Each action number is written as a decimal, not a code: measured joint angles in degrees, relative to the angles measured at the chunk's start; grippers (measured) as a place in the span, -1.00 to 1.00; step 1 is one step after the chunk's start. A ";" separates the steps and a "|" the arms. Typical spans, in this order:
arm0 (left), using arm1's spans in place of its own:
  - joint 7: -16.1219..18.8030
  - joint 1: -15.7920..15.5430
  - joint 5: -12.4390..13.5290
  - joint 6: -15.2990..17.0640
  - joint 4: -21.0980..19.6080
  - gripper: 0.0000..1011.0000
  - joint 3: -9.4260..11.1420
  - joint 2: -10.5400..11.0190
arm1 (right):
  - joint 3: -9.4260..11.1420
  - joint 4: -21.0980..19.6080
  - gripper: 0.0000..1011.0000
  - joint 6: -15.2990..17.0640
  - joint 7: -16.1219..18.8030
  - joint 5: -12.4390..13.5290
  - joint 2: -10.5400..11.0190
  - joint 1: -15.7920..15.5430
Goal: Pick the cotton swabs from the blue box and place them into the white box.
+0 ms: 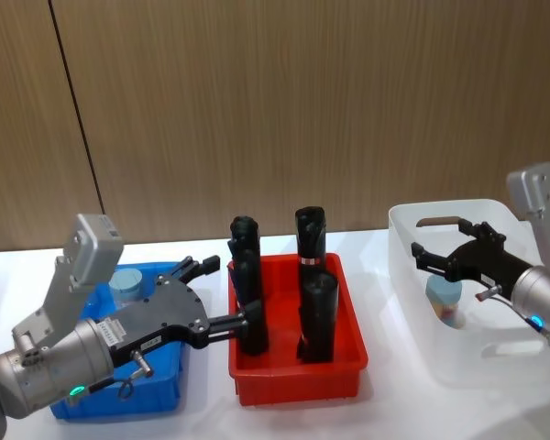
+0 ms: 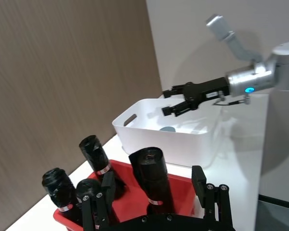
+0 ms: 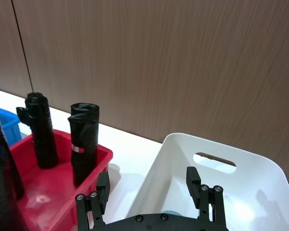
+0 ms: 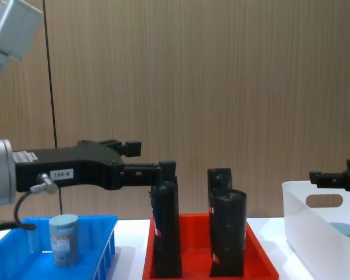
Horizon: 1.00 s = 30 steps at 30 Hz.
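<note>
One cotton swabs jar (image 1: pixel 126 282) stands upright, long axis vertical, grey-blue lid up, at the back of the blue box (image 1: pixel 165 400), lower left of the head view. In the chest view it sits lower left, apart from the walls. The second jar (image 1: pixel 445 298) stands upright, lid up, inside the white box (image 1: pixel 495 354), right of frame.

Left gripper (image 1: pixel 227 291): jaws spread, empty, level above the blue box's right side, with its fingers reaching over the left edge of the red tray (image 1: pixel 298 381). One fingertip is close to the nearest black pack (image 1: pixel 252 332); contact cannot be told.

Right gripper (image 1: pixel 420 241): jaws spread, empty, above the white box's left rim, higher than the second jar.
</note>
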 joint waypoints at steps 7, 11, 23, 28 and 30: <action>5.14 0.74 1.68 -0.13 -1.10 0.99 0.83 -0.90 | 0.20 -4.84 0.98 -0.75 -2.43 0.30 -0.13 -3.89; 7.95 1.12 2.56 -0.20 -1.70 0.99 1.25 -1.36 | 0.33 -7.61 0.98 -1.19 -3.76 0.56 -0.20 -6.14; 17.09 2.51 5.54 -0.40 -3.67 0.99 2.71 -2.89 | 0.67 -16.23 0.98 -2.52 -7.97 1.09 -0.42 -13.00; 21.07 3.08 6.80 -0.49 -4.52 0.99 3.35 -3.53 | 0.83 -19.54 0.98 -3.04 -9.55 1.25 -0.51 -15.68; 22.22 3.25 7.18 -0.51 -4.77 0.99 3.54 -3.72 | 0.89 -21.08 0.98 -3.29 -10.30 1.41 -0.56 -16.89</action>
